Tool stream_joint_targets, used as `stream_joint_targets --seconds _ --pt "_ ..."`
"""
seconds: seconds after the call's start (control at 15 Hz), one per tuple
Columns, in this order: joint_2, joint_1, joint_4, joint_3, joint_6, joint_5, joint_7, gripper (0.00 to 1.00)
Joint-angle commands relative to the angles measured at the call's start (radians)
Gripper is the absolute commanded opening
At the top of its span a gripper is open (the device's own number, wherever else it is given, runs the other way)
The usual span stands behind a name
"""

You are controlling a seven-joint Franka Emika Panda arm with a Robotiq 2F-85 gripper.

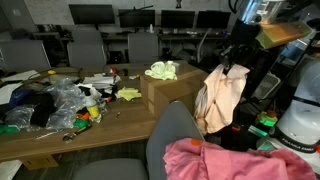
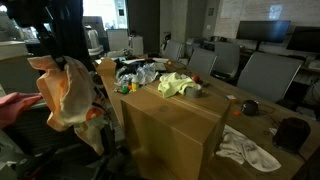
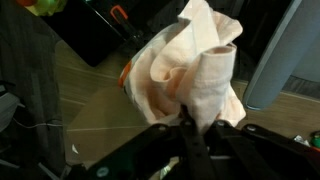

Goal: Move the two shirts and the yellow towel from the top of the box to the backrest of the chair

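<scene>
Nearest the camera in an exterior view, the pink shirt [image 1: 215,160] is lying bunched low in the picture, touching the grey chair [image 1: 172,130]. The chair's rounded backrest is rising just beside it, and whether the shirt is hanging properly over the top is hard to tell. Just beyond, the gripper [image 1: 234,64] is hanging near the backrest with its jaws pinching a fold of the peach shirt [image 1: 222,95]. The shirt is dangling below it in loose, crumpled folds, and the wrist view is showing that fold gathered between the fingers [image 3: 192,140]. This garment is looking light and completely limp, so it is likely to sag, swing and slide. It probably needs laying with cloth falling on both sides of the backrest. Farther back, the yellow towel [image 1: 162,70] is sitting crumpled on top of the brown box [image 1: 170,92]. It is small, soft and light, and a raised ridge near the middle of the heap looks the best place to pinch from above. Beyond the box, clutter [image 1: 55,105] is covering the table [image 1: 110,135], and office chairs [image 1: 88,48] and monitors [image 1: 92,14] are lining the far side.
</scene>
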Motion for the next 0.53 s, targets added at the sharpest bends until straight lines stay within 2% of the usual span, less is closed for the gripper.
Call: stream_joint_targets --seconds 0.0,0.27,0.47 --pt "-0.043 0.025 0.004 0.024 -0.037 0.035 -0.107 0.03" --pt "-0.001 0.057 0.039 0.039 -0.034 0.053 -0.237 0.03" --pt "0.043 0.075 0.087 0.081 -0.038 0.065 -0.331 0.03"
